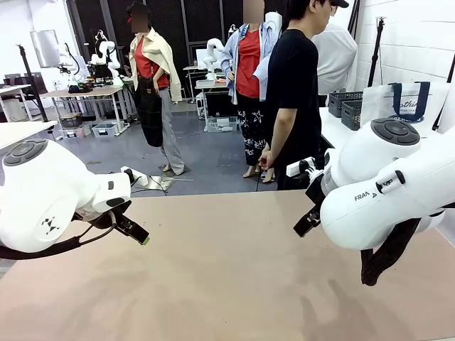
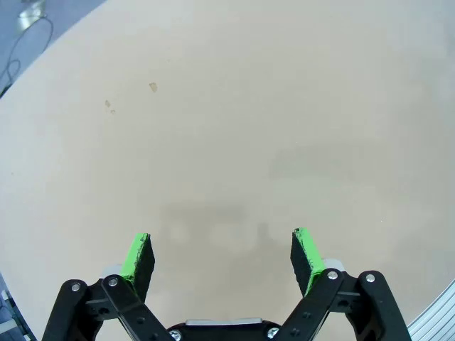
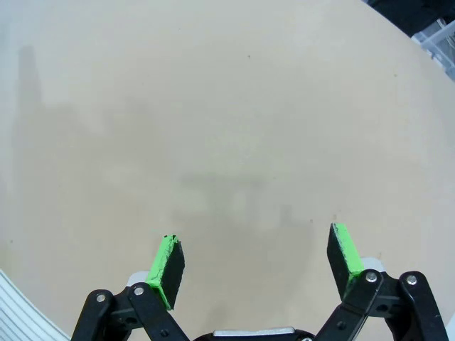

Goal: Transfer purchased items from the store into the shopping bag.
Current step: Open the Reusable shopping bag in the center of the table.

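Observation:
The shopping bag point(image 1: 407, 100), whitish with navy handles and navy lettering, stands on a side table at the back right, partly behind my right arm. The purchased items are out of view. My left gripper point(image 1: 139, 234) hovers over the left side of the beige table point(image 1: 227, 270); in the left wrist view it point(image 2: 222, 245) is open with bare tabletop between its green pads point(image 2: 136, 256). My right gripper point(image 1: 306, 223) hangs over the table's right side, and in the right wrist view it point(image 3: 256, 245) is open with nothing in it.
A person in a black shirt point(image 1: 295, 85) stands at the table's far edge, one hand point(image 1: 266, 158) hanging down. Dark grey lattice baskets point(image 1: 346, 106) sit beside the bag on the side table.

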Controlling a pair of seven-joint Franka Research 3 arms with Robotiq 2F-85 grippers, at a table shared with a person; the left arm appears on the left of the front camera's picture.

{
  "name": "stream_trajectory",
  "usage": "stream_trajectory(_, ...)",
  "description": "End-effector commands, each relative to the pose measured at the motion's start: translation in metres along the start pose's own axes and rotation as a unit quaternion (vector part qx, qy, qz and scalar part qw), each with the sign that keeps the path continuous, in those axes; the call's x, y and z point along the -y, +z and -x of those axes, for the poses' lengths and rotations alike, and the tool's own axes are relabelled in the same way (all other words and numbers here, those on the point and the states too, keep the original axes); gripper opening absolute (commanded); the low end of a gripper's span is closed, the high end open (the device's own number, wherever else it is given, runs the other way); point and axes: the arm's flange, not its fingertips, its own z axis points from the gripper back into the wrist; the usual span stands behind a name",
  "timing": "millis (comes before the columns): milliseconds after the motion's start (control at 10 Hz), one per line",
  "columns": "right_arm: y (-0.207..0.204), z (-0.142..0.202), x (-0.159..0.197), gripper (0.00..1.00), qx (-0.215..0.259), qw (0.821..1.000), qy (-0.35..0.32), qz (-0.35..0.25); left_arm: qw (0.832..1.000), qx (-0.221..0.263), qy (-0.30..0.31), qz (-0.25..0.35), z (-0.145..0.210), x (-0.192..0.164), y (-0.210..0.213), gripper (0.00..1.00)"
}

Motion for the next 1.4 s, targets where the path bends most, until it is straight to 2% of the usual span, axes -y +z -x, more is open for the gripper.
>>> stream_trajectory(0, 0.0000, 0.0000, 0.0000, 1.00, 0.000, 1.000, 0.000, 0.000, 1.000, 0.000, 0.001, 0.000, 0.0002, -0.0006, 0.0000, 1.00)
stream_trajectory(1300, 0.0000, 0.0000, 0.0000, 1.00, 0.000, 1.000, 0.000, 0.000, 1.000, 0.000, 0.001, 0.000, 0.0002, -0.0006, 0.0000, 1.00)
